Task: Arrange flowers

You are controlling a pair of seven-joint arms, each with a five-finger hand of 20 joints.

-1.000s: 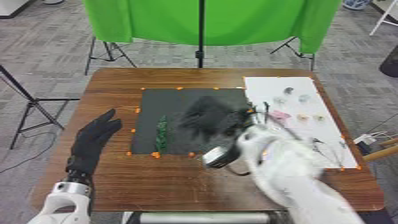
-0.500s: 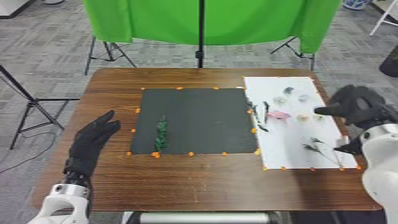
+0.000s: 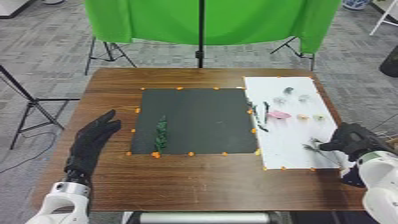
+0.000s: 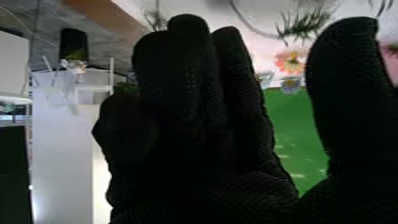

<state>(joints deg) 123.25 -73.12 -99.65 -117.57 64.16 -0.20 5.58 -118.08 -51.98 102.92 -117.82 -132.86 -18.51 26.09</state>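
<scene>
On the brown table [image 3: 195,185], the black sheet [image 3: 200,120] adjoined the white sheet [image 3: 277,135], whose edge the right hand [image 3: 357,140], half open, partly hid. The left hand [image 3: 91,137] was open. The green sprig [image 3: 162,134] lay on black, the pink flower [image 3: 279,115], indistinct, on white.

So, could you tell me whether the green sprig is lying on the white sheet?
No, the green sprig lies on the dark sheet.

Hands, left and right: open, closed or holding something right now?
Left hand: open, fingers straight, holding nothing.
Right hand: partly open, closing on a dark sprig, not yet holding it.
</scene>
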